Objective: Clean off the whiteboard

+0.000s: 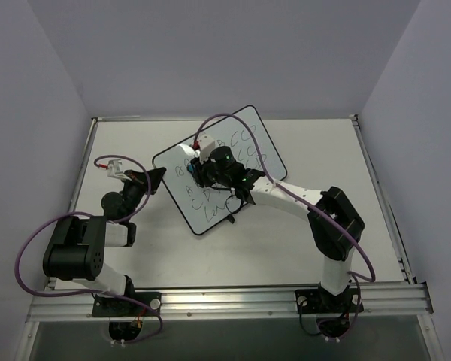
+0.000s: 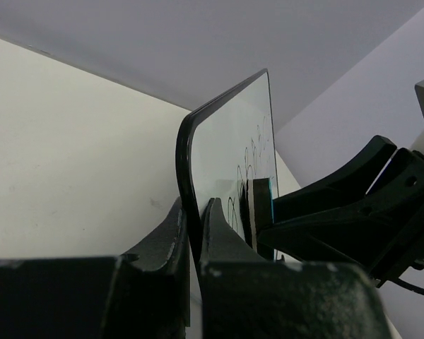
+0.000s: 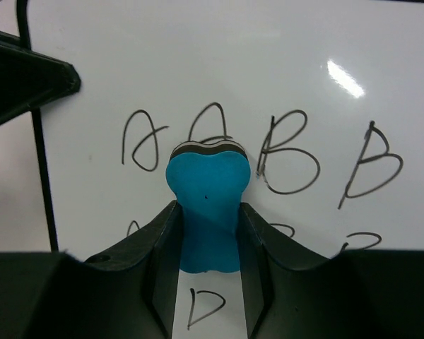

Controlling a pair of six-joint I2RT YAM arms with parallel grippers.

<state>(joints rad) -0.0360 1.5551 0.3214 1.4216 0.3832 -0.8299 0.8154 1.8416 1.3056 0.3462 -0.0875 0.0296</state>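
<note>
The whiteboard [image 1: 222, 169] lies tilted mid-table, white with a black frame and black handwritten letters. My left gripper [image 1: 156, 180] is shut on its left edge; in the left wrist view the frame [image 2: 186, 152] runs between my fingers [image 2: 215, 233]. My right gripper [image 1: 210, 169] is over the board's upper left part, shut on the blue eraser [image 3: 207, 205]. The eraser's felt side rests on the board [image 3: 198, 63] over a letter A, with letters A and B beside it and a D below. The eraser edge also shows in the left wrist view [image 2: 261, 219].
The white table [image 1: 323, 150] has a raised metal rim at its edges [image 1: 376, 195]. Purple cables [image 1: 30, 248] loop by both arms. Grey walls close in on the left, back and right.
</note>
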